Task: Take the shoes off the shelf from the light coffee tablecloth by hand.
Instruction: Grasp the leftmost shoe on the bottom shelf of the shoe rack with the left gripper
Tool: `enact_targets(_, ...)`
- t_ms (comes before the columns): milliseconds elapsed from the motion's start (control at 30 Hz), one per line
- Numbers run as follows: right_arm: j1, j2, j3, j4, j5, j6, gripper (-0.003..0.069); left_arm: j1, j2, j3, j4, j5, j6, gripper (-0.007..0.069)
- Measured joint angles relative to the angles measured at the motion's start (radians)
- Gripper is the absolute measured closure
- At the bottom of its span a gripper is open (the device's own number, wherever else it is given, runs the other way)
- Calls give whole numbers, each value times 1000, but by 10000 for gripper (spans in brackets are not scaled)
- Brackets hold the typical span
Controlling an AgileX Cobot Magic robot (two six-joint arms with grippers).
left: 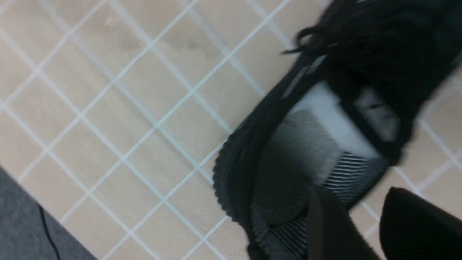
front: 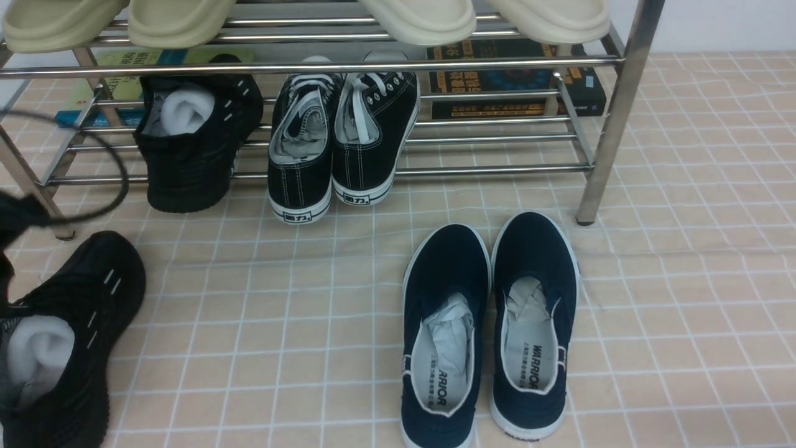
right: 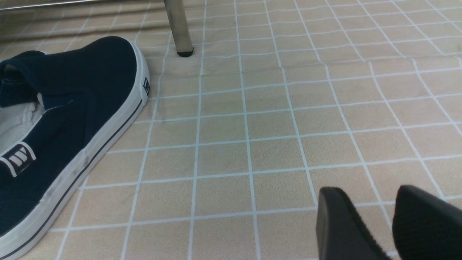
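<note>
One black knit sneaker [front: 193, 143] with white stuffing stands on the lower tier of the steel shelf [front: 497, 169], at its left end. The other sneaker [front: 68, 336] lies on the beige grid tablecloth [front: 280, 323] at the front left, heel toward me. In the blurred left wrist view, my left gripper [left: 355, 195] is open just beside this sneaker's heel [left: 288, 173], with cloth showing between its fingers [left: 415, 224]. In the front view only a dark part of the left arm [front: 15, 214] shows. My right gripper [right: 366, 193] is open and empty over bare cloth.
Black canvas lace-ups [front: 339, 143] stand mid-shelf. Navy WARRIOR slip-ons [front: 491, 330] lie on the cloth at front centre, one beside my right gripper [right: 65, 126]. Cream slippers [front: 423, 18] sit on the upper tier, books [front: 516, 81] behind. A shelf leg [front: 606, 143] stands at right.
</note>
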Motion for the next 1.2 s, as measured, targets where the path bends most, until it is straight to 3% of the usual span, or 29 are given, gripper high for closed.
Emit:
enact_targets(100, 0, 0, 0, 0, 0, 0, 419, 0, 0, -110, -65, 27, 106, 505)
enact_targets(267, 0, 0, 0, 0, 0, 0, 419, 0, 0, -196, -147, 30, 176, 613)
enact_targets(500, 0, 0, 0, 0, 0, 0, 419, -60, 44, -202, -222, 69, 195, 623)
enact_targets(667, 0, 0, 0, 0, 0, 0, 419, -171, 135, -202, -201, -27, 110, 620)
enact_targets(867, 0, 0, 0, 0, 0, 0, 419, -207, 219, -202, -166, -159, -66, 571)
enact_targets(1033, 0, 0, 0, 0, 0, 0, 419, -207, 238, -202, -137, -254, -129, 487)
enact_targets(1200, 0, 0, 0, 0, 0, 0, 419, -207, 264, -202, -66, -350, -214, 330)
